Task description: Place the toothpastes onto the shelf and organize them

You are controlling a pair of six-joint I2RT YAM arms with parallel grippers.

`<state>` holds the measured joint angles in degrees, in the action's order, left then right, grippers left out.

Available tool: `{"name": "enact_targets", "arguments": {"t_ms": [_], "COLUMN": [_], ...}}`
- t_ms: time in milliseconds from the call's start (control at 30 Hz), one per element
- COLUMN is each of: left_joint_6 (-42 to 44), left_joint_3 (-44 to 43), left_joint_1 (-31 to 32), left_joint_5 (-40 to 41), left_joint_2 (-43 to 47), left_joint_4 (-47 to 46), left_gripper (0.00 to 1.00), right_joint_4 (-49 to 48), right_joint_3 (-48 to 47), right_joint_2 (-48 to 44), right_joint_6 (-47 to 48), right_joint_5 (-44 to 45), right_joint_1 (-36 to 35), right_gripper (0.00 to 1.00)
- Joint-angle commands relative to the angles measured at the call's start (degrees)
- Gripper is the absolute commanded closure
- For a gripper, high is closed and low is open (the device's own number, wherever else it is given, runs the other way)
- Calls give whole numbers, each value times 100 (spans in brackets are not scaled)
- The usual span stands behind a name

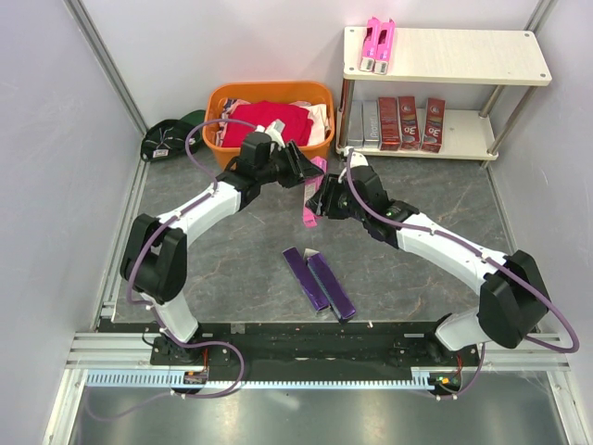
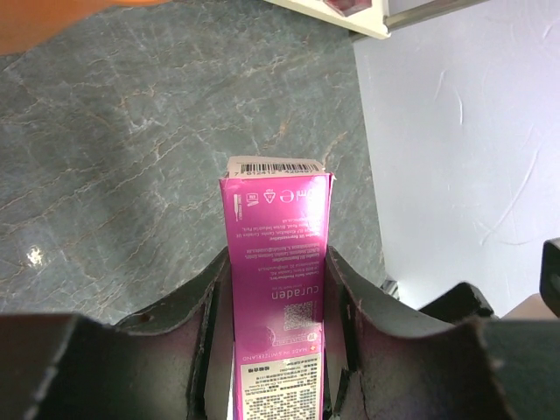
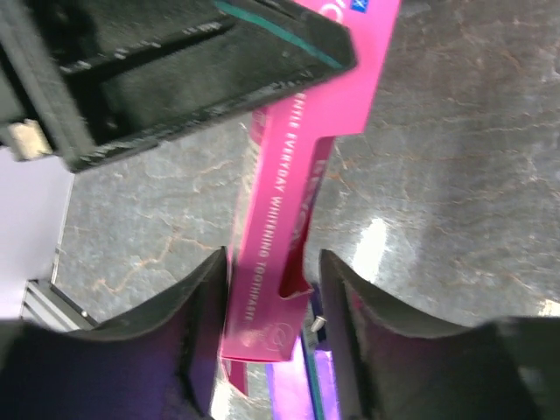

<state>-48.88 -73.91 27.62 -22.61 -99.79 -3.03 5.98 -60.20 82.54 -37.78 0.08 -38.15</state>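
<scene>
My left gripper (image 1: 309,172) is shut on a hot pink toothpaste box (image 1: 309,214) and holds it above the table in front of the basket. In the left wrist view the box (image 2: 278,236) sits tight between both fingers. My right gripper (image 1: 321,198) is open around the same box's lower end (image 3: 278,219): its left finger is at the box, its right finger stands apart. Two dark purple boxes (image 1: 318,281) lie side by side on the table. The shelf (image 1: 463,51) stands at the back right, with two pink boxes (image 1: 378,44) on top and silver-grey (image 1: 361,120) and dark red boxes (image 1: 408,122) below.
An orange basket (image 1: 218,100) with a red cloth (image 1: 271,120) stands left of the shelf, just behind my left gripper. A dark bundle (image 1: 167,139) lies at the back left. Grey walls close in both sides.
</scene>
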Motion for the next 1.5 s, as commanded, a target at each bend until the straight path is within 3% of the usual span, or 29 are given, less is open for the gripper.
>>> {"name": "enact_targets", "arguments": {"t_ms": [0,233,333,367,467,567,700,1200,1467], "left_joint_6": [-227,-210,-87,-52,98,282,493,1232,1311], "left_joint_3": [-9,113,210,236,298,272,280,272,272], "left_joint_1": [-11,-37,-63,-72,-107,-151,-230,-301,-301], "left_joint_5": [-200,-165,-121,-86,81,222,415,1443,1435], "left_joint_2": [328,442,582,627,803,926,1075,1875,1770], "left_joint_4": [-356,-392,-383,-374,-190,74,267,979,1085], "left_gripper": [63,54,42,32,14,5,0,0,0], "right_joint_4": [-544,-563,-563,-563,-545,-527,-396,307,571], "right_joint_3": [-150,-132,-123,-114,-114,-140,-246,-861,-1686], "right_joint_2": [-1,-115,-159,-168,-221,-274,-300,-704,-678], "right_joint_6": [43,148,174,183,218,262,359,798,1158], "right_joint_5": [300,203,203,203,186,203,264,669,844], "right_joint_1": [-43,-52,-52,-52,-52,-52,-52,53,106], "right_gripper": [52,69,73,74,76,77,78,78,78]}}
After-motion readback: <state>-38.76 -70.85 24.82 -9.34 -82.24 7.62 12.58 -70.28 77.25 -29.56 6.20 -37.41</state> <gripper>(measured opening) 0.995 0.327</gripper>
